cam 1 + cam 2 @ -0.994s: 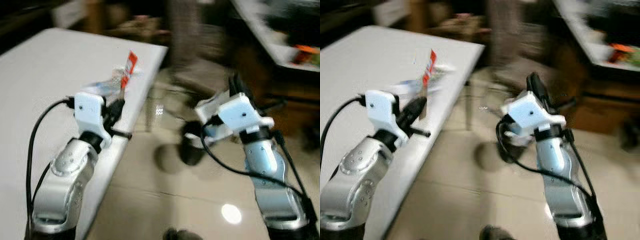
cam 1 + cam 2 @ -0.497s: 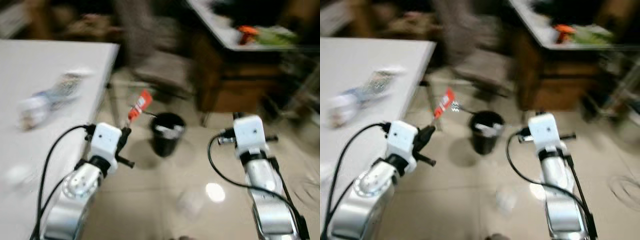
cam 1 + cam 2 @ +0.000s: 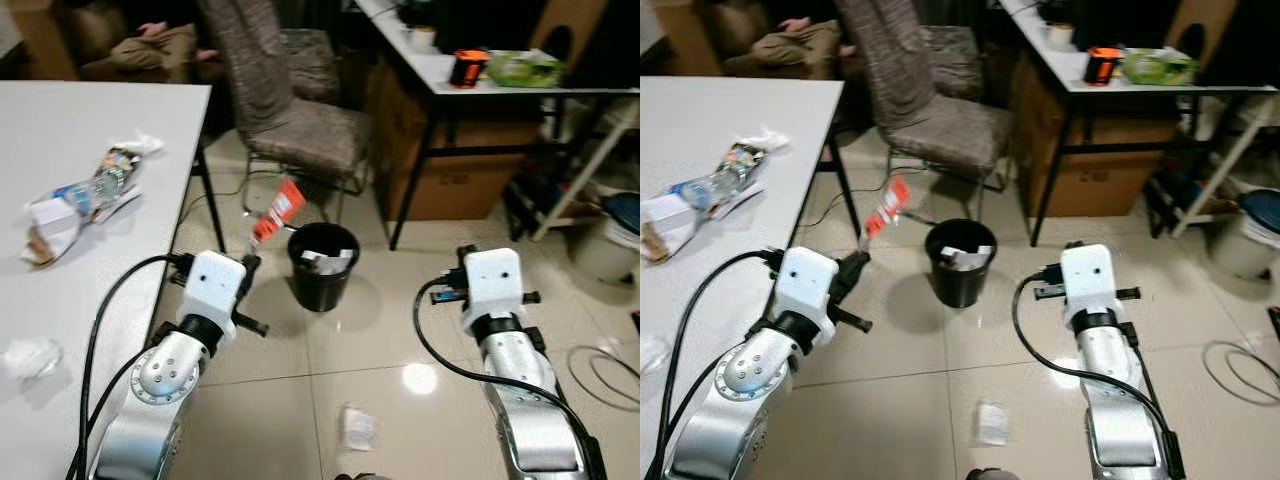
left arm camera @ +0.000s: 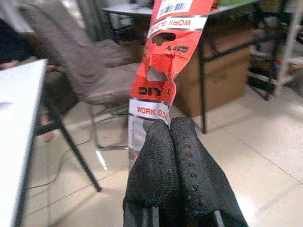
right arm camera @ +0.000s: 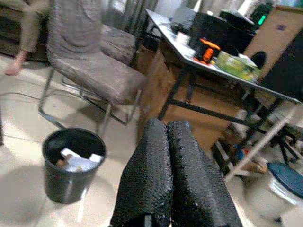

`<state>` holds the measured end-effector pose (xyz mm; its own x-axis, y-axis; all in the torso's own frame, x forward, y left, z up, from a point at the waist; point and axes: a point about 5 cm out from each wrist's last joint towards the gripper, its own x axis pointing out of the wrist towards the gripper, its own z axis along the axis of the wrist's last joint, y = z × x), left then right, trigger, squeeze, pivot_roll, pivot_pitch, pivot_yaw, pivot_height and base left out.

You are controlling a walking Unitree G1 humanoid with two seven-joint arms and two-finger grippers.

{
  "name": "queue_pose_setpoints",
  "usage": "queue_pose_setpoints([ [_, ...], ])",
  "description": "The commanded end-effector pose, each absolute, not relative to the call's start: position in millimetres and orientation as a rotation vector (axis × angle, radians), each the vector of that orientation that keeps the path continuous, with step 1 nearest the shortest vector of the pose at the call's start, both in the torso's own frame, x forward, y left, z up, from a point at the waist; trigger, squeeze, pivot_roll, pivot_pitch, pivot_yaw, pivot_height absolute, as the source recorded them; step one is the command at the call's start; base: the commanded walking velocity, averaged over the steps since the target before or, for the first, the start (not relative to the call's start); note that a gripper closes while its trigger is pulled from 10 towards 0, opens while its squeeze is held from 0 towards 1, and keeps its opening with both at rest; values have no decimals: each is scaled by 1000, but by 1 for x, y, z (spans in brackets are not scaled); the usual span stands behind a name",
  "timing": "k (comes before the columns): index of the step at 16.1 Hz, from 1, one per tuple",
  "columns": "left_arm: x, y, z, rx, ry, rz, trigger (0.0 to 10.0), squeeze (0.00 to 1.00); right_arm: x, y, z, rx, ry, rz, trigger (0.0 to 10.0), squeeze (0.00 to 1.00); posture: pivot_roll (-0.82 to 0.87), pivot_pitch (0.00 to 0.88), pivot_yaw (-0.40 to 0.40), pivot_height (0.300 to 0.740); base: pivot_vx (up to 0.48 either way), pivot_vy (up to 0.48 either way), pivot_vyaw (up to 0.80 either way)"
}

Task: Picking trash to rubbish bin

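Now your left gripper pinches a red wrapper just beside the black bin; your right gripper is closed, empty.

Floor: glossy beige tiles with visible grout lines and a bright reflection of an overhead light.

White bench: occupies the left side; a dark leg stands at its far right corner.

Chair: grey-brown upholstery on a metal frame, standing past the bench corner. A second upholstered seat stands behind it.

Desk: light top on black legs, at the right rear. A brown cardboard box sits under it.

White shelving frame: angled legs at the far right, with a pale tub on the floor just beside it.

Cable: loose loops lie on the tiles at the right edge.
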<state>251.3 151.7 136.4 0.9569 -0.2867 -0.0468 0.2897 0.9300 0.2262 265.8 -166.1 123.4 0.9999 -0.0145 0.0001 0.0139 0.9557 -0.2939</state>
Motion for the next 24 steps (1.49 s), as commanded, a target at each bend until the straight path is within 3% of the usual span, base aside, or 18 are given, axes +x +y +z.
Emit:
queue_pose_setpoints([
  [1,254,155,150,232,-52,-247,10000,0,270,-161,133,-261,-33,25,10000,0,7,56,-41,740,0,0,0],
  [6,269,172,189,213,-156,-123,10000,0,286,-134,173,-219,-158,163,10000,0,15,46,-46,740,0,0,800],
  [12,269,187,186,301,-82,-79,10000,0,279,-95,146,-217,-24,448,10000,0,43,34,-49,740,0,0,800],
  [24,267,183,173,317,-20,-75,10000,0,286,-99,140,-168,-16,376,10000,0,53,29,-34,740,0,0,800],
])
